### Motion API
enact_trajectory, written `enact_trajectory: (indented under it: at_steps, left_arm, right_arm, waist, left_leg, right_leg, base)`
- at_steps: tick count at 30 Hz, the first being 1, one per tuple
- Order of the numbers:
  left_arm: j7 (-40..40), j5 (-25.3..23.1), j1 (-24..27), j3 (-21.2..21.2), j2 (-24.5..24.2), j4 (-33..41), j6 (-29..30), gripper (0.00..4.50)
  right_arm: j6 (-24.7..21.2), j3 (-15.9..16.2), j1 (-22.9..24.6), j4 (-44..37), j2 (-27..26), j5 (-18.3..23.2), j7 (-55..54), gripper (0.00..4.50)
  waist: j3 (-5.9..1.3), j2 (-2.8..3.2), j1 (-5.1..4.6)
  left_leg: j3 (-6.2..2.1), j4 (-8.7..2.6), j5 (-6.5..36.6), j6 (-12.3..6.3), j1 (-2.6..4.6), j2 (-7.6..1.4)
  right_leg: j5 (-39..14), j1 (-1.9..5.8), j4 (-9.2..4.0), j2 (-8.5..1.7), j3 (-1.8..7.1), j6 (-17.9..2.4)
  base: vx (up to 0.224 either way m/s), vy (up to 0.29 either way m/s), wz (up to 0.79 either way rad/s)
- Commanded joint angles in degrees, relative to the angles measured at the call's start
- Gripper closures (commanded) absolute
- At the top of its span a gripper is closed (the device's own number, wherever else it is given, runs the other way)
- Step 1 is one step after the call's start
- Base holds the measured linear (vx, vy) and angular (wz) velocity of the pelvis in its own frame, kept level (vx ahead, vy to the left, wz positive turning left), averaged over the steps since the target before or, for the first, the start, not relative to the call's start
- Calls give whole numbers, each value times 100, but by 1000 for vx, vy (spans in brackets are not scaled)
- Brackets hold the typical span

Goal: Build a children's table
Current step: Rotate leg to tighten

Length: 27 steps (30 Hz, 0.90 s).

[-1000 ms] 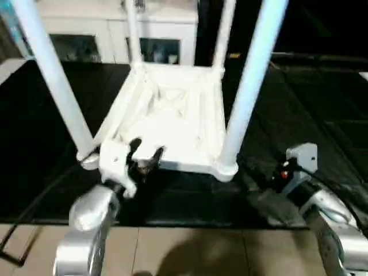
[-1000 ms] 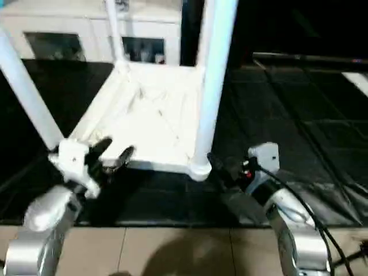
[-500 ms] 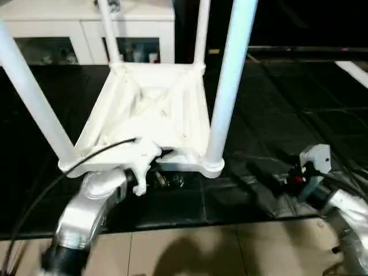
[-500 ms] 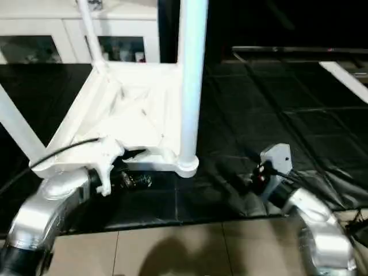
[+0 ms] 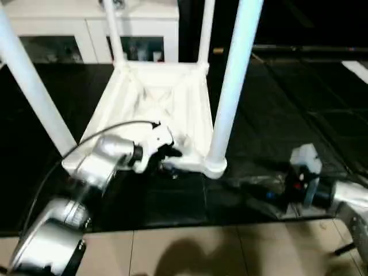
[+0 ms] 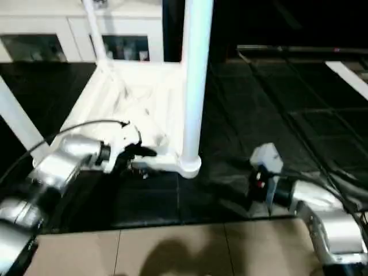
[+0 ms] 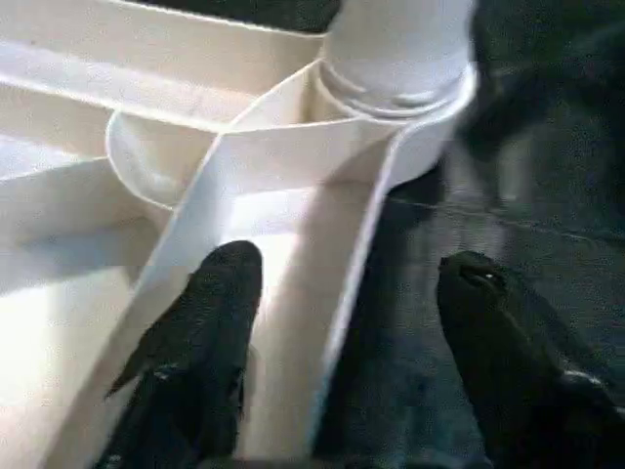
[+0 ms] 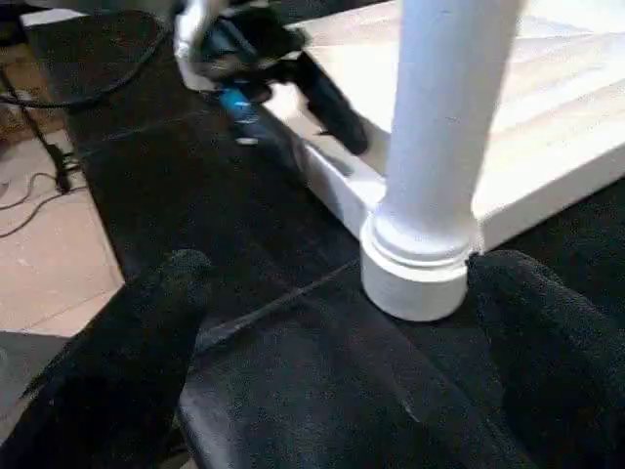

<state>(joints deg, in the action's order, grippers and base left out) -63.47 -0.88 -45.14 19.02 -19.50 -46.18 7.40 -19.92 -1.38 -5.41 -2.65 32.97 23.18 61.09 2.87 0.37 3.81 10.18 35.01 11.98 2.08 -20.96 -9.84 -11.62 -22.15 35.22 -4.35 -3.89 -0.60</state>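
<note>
Your table [image 5: 167, 109] lies upside down on the black mat [image 5: 276, 115] at the centre of the frame, so the legs point up. Count four legs [image 5: 233, 86] standing in the corners. Your left tool [image 7: 337, 322] hangs released, its fingers [image 7: 210, 332] straddling the top's near rim, likely to grip it. Your right tool [image 8: 332, 332], lower right, is spread wide before the near leg, holding nothing. One cabinet [image 5: 86, 29] stands behind.

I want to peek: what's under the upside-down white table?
The table lies top-down on a black mat, legs up. The mat shows all around it; whatever is directly beneath the top is covered.
</note>
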Motion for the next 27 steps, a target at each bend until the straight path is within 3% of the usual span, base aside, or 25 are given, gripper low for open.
enact_trajectory:
  at_steps: [1,7,9,18,24,27]
  left_arm:
    - [153,-140,-144,26,14,-211,-141,163]
    - [-218,-60,-490,-62,225,-1032,-449,196]
    - [-541,39,-550,-132,288,-1182,-438,227]
    - [-857,24,-698,-202,363,-1579,-663,302]
    - [-1826,-65,-653,44,286,-1482,-468,357]
    - [-1774,-207,-637,137,269,-1494,-674,374]
  right_arm:
    - [-20,33,-81,-53,27,47,50,0]
    - [-32,128,-110,-35,31,56,112,0]
    - [-29,133,-87,-35,49,80,149,0]
    - [16,192,-49,-42,71,89,279,0]
    - [104,215,-83,40,65,59,328,0]
    - [150,217,-81,70,55,40,332,0]
  waist:
    - [-387,-38,62]
    - [-387,-24,144]
    - [-392,-22,172]
    - [-391,-23,249]
    - [-392,-7,286]
    - [-393,8,299]
  left_leg:
    - [-146,-391,460,-521,33,-347]
    - [-135,-390,435,-538,59,-363]
    - [-137,-392,414,-526,64,-371]
    - [-133,-392,448,-539,68,-375]
    - [-136,-400,384,-526,62,-397]
    - [-129,-398,406,-523,71,-399]
  right_leg:
    - [30,341,-336,-497,290,-1664]
    - [13,326,-344,-503,290,-1692]
    - [119,326,-325,-507,293,-1727]
    - [188,329,-320,-520,286,-1768]
    - [294,330,-293,-529,285,-1796]
    - [327,323,-291,-528,282,-1819]
  base:
    - [0,0,0]
    - [0,0,0]
    - [0,0,0]
    - [0,0,0]
    - [0,0,0]
    - [0,0,0]
